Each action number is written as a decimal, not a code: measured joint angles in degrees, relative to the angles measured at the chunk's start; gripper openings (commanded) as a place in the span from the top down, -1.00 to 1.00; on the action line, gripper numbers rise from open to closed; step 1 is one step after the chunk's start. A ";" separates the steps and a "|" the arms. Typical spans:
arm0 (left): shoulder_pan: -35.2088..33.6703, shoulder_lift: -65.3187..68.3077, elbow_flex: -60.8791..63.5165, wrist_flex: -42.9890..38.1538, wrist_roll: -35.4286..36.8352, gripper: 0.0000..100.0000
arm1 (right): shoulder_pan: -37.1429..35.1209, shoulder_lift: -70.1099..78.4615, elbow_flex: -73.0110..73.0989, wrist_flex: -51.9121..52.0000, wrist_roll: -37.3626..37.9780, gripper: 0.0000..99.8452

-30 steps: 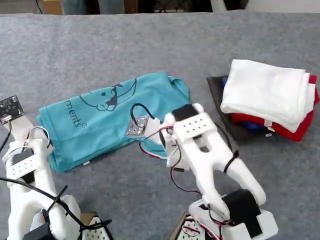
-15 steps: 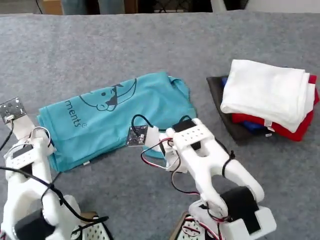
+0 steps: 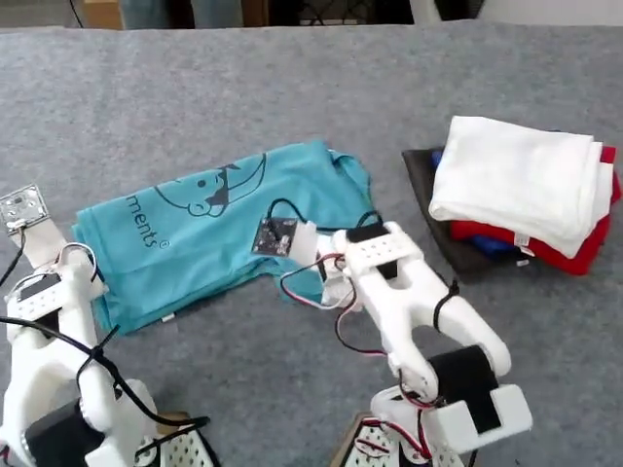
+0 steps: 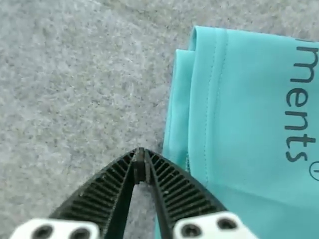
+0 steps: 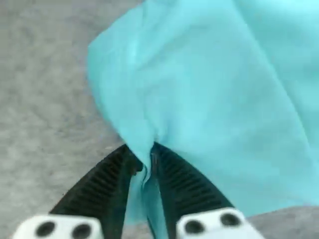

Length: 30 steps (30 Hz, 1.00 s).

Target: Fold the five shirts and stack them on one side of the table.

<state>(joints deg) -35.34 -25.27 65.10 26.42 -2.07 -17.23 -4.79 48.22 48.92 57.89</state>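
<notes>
Our right pincer [image 5: 147, 160] is nearly shut, its ribbed jaws pinching a raised fold of the teal shirt [image 5: 209, 89], with cloth bunched between the tips and draping away on both sides. Our left pincer [image 4: 140, 162] has its jaws pressed tip to tip with nothing between them; it sits over bare grey desk [image 4: 75, 74], just beside the doubled hem corner of the same shirt [image 4: 249, 124], and we cannot tell whether it touches the cloth. From above, the teal shirt [image 3: 224, 224] lies spread at the middle of the desk [image 3: 292, 88], its printed side up, running from beside the left arm [image 3: 49, 311] to the right arm [image 3: 389, 282], which leans over its nearer edge. Well apart, on the right arm's side of the desk, four folded shirts lie stacked: a white shirt [image 3: 506, 170] on top, a red shirt [image 3: 574, 255] and a blue shirt [image 3: 492, 245] showing under it, and a dark shirt [image 3: 421, 170] at the bottom. Open grey surface stretches beyond the teal shirt to the far edge and between it and the stack.
</notes>
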 measured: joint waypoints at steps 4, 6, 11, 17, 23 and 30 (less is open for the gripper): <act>0.00 0.00 0.00 0.00 0.00 0.94 | 1.05 1.41 -6.77 6.86 0.00 0.97; 0.00 0.00 0.00 0.00 0.00 0.94 | 1.05 1.67 -12.31 12.31 0.00 0.97; 0.00 0.00 0.00 0.00 0.00 0.94 | 1.32 5.80 -29.01 21.89 0.00 0.97; 0.00 0.00 0.00 0.00 0.00 0.94 | 1.41 23.21 -53.10 28.84 1.23 0.97; 0.00 0.00 0.00 0.00 0.00 0.94 | 0.79 42.55 -81.23 37.54 1.41 0.97; 0.00 0.00 0.00 0.00 0.00 0.94 | -3.25 61.71 -108.66 42.29 4.92 0.91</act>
<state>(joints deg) -35.34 -25.27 65.10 26.42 -2.07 -20.48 56.92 -60.44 91.21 62.81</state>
